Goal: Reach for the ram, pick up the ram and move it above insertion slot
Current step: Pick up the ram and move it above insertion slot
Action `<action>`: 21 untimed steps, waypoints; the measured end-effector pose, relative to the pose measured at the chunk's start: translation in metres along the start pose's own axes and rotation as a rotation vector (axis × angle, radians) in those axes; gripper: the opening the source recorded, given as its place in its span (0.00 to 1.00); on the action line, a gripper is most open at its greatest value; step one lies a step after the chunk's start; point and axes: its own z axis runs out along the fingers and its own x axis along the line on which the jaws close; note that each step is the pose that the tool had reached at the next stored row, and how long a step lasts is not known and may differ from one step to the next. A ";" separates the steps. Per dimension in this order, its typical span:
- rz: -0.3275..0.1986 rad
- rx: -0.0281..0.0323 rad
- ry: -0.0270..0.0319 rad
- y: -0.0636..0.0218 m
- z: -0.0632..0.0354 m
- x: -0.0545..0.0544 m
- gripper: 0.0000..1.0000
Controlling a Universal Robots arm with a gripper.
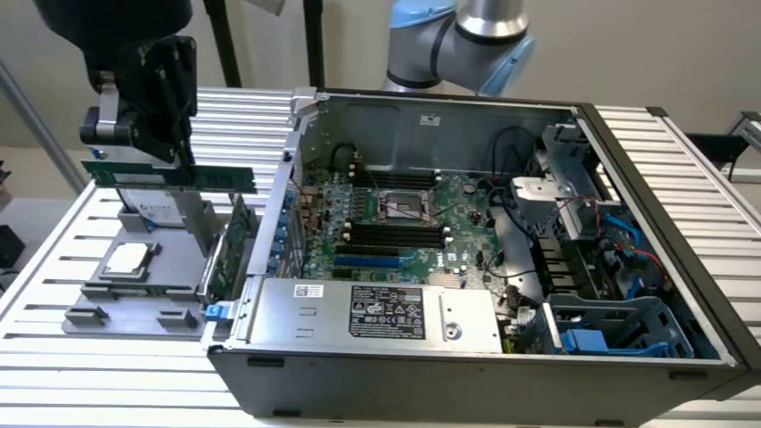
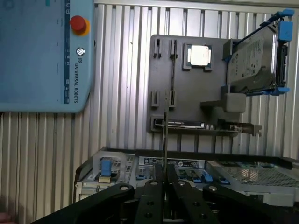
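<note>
The ram (image 1: 178,176), a long thin green stick, hangs level in the air at the exterior view's left, above the grey fixture plate (image 1: 131,290). My gripper (image 1: 155,156) is shut on its upper edge. In the wrist view the ram (image 2: 164,140) appears edge-on as a thin line rising from between the black fingers (image 2: 152,191), which press on it from both sides. The black memory slots (image 1: 393,234) lie on the motherboard inside the open computer case (image 1: 476,357), well off toward the exterior view's right of the ram.
On the fixture plate (image 2: 187,88) stand a hard drive (image 1: 160,212), a CPU (image 1: 128,260) and a taller green expansion card (image 1: 238,241) next to the case wall. A power supply (image 1: 369,308) fills the case front. A blue teach pendant (image 2: 42,51) lies on the slatted table.
</note>
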 end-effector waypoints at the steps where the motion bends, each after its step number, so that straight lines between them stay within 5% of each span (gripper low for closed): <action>1: 0.000 0.0000 -0.0001 -0.0045 -0.0003 0.000 0.14; 21: 0.000 0.0001 -0.0007 -0.0956 -0.0046 -0.004 0.14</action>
